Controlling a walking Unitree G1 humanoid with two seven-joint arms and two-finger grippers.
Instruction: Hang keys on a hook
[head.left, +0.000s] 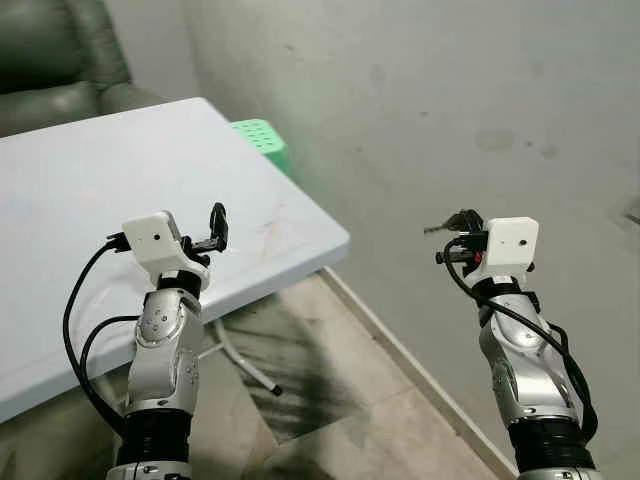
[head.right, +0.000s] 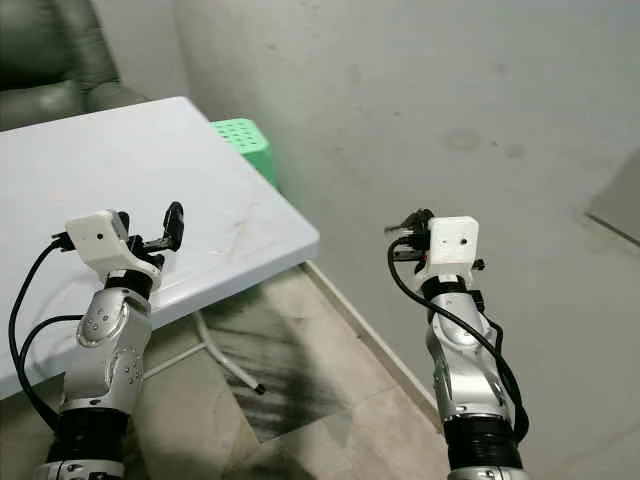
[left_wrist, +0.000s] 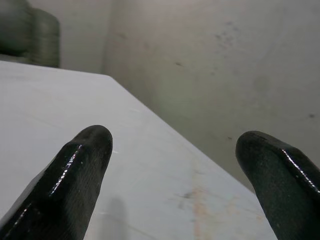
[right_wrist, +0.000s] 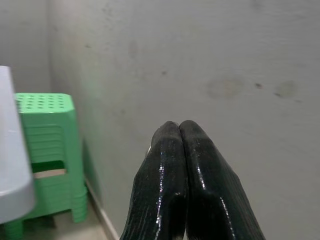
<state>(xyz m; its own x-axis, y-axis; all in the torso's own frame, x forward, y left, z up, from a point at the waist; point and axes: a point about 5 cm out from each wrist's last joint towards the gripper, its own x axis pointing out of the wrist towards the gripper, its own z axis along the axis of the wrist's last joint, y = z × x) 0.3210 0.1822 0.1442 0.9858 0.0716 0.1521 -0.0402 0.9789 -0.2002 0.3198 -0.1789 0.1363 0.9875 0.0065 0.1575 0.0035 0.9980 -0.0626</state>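
My right gripper (head.left: 458, 222) is raised in front of the bare grey wall (head.left: 450, 100), its two black fingers (right_wrist: 170, 165) pressed together. A small grey metal piece, which looks like a key (head.left: 436, 229), sticks out from between the tips toward the left. In the right wrist view only a pale sliver shows beside the fingers. My left gripper (head.left: 212, 234) is held up over the near right part of the white table (head.left: 90, 180), open, with nothing between its fingers (left_wrist: 80, 165).
A green plastic stool (head.left: 262, 138) stands between the table's far corner and the wall. A dark green armchair (head.left: 60, 60) sits behind the table. The table's white metal leg (head.left: 245, 360) reaches onto the tiled floor (head.left: 350, 400).
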